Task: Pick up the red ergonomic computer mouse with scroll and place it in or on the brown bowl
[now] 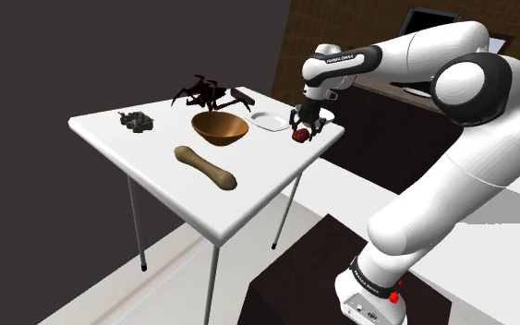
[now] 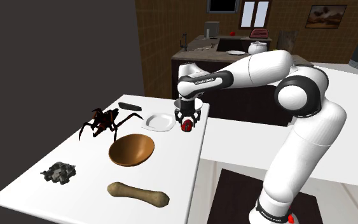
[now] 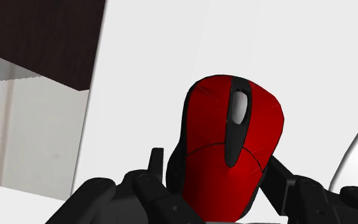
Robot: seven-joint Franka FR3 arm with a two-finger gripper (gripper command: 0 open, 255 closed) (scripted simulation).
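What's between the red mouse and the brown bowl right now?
A small white plate lies between the red mouse and the brown bowl, slightly to the far side of the straight line; the shoulder view shows it.

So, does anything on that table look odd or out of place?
Nothing is spilled or tipped. The oddities are a big dark spider and a bone beside the brown bowl, while the gripper clasps a red mouse.

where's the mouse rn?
In the shoulder view, the mouse is clasped by the gripper at the right corner of the table, just right of the white plate.
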